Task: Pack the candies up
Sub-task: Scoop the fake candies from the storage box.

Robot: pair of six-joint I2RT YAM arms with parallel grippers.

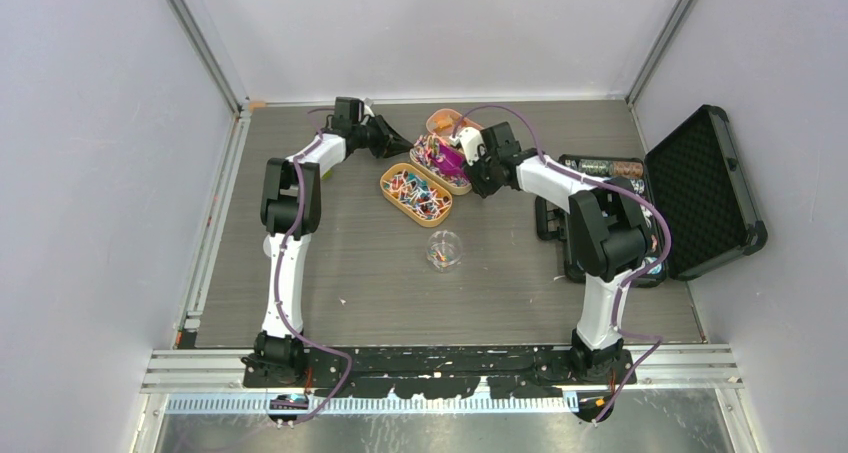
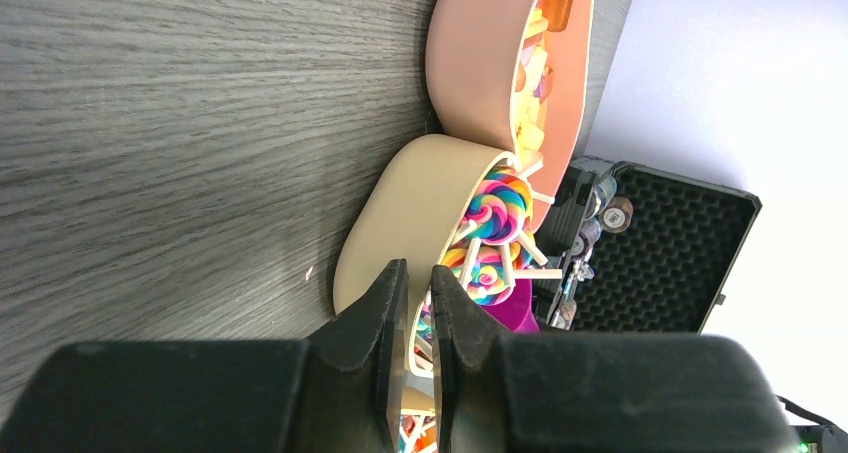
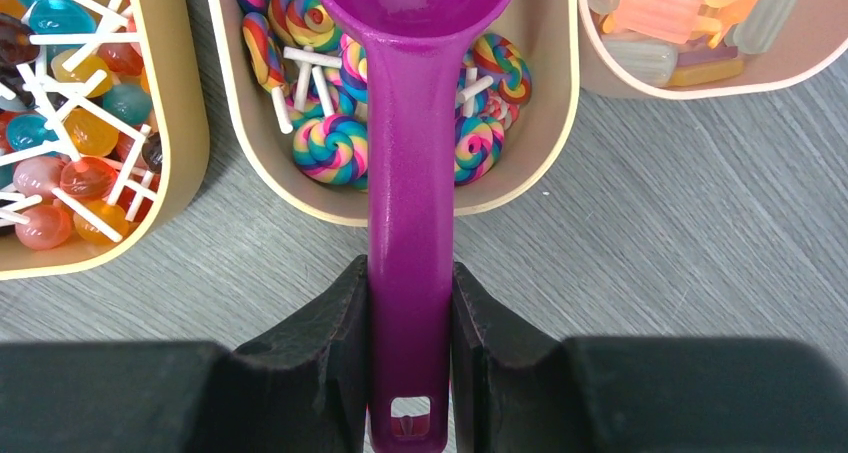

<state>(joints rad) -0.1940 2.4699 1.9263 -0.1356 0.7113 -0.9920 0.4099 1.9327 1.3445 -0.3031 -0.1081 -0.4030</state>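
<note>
Where your right tool [image 3: 410,283] meets the magenta scoop [image 3: 412,173], its two fingers press flat against either side of the handle, close to the end with the small hanging hole. The scoop's bowl reaches out over the middle beige tray [image 3: 563,103], just above the swirl-patterned candies [image 3: 330,148] lying there on white sticks. Your left tool [image 2: 418,270] is almost pressed together, with only a thin cream strip between its fingers: it pinches the rim of that same tray. Round glossy candies fill a second beige tray [image 3: 190,123] on one side, and pastel ones sit in a pink tray [image 3: 720,81] on the other. All three trays stand close together toward the far middle of the tabletop [image 1: 350,263]. A small clear bowl [image 1: 443,249] sits nearer the arm bases, apart from the trays, with a few coloured bits inside. An open black case [image 1: 700,188] lies at the right edge.
</note>
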